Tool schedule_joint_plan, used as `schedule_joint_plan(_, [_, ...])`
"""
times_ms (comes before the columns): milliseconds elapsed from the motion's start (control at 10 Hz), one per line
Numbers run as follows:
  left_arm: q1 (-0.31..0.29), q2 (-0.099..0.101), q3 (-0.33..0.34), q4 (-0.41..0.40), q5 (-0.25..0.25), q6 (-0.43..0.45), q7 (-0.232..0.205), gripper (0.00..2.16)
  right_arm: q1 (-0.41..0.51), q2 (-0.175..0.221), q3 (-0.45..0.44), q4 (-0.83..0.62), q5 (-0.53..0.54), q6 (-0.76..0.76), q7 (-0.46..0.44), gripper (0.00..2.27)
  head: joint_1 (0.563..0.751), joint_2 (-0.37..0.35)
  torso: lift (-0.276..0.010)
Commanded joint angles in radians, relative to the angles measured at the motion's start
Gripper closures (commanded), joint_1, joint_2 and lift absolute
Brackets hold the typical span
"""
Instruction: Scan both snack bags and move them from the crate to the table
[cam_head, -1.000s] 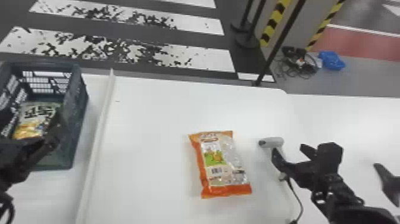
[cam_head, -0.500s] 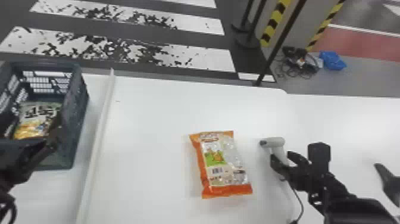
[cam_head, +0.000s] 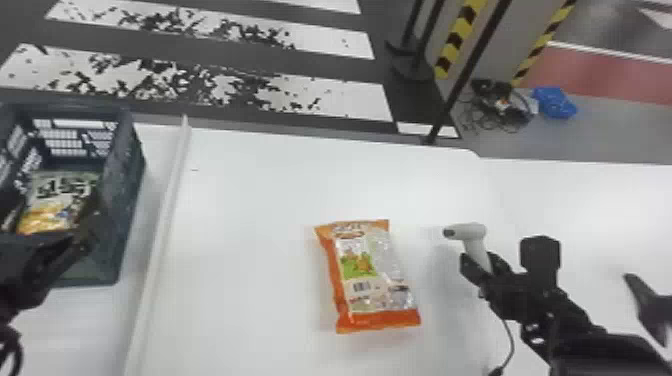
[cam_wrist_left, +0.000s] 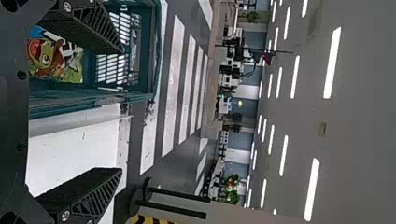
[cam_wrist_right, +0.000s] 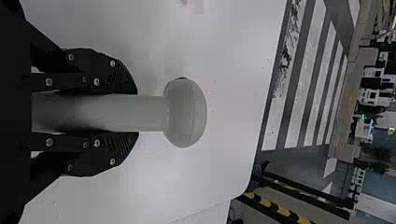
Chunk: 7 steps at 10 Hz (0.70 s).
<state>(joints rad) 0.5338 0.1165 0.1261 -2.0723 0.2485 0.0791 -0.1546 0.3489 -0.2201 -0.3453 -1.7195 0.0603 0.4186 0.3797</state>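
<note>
A glossy plastic snack bag, orange at its ends and along one side with a partly clear front (cam_head: 369, 275), lies flat on the smooth white tabletop (cam_head: 260, 200), its film creased and its label printed with green. The other snack bag, green and yellow with black lettering (cam_head: 57, 200), lies inside the dark teal, box-shaped plastic crate (cam_head: 122, 200), whose walls are pierced by rows of slots. A narrow, raised white rail (cam_head: 167, 210) runs between the crate and the orange-ended bag. A broad stretch of tabletop separates that bag from the rail, and a smaller one parts it from the pale grey scanner (cam_head: 467, 231), with its rounded head and smooth, tubular handle. Behind, the tabletop's far edge is straight, with the dark, white-striped floor (cam_head: 275, 65) beyond. The left hand (cam_head: 60, 217) is at the crate, its two black, ridged fingers spread wide with nothing between them; in the left wrist view, the crate's bag lies apart from them. The right hand (cam_head: 479, 261) has its fingers closed around the scanner's handle, one on each side. A thin black cable (cam_head: 511, 335) curves down below this hand toward the near part of the tabletop.
</note>
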Motion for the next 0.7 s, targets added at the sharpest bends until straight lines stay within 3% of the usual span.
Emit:
schedule_joint_plan(0, [0.000,0.000,-0.002,-0.002,0.000,0.000,0.000,0.10,0.079,0.024,-0.004,-0.163,-0.002,0.087,0.001,2.25,0.695,-0.219,-0.088])
schedule_joint_plan(300, [0.000,-0.001,-0.010,-0.002,0.000,0.000,0.001,0.10,0.202,0.050,0.022,-0.465,-0.002,0.400,0.024,2.25,0.695,-0.193,-0.088])
schedule_joint_plan(600, [0.002,-0.003,-0.010,0.001,0.000,0.000,0.001,0.10,0.263,0.054,0.095,-0.673,0.001,0.648,0.059,2.25,0.695,-0.133,-0.088])
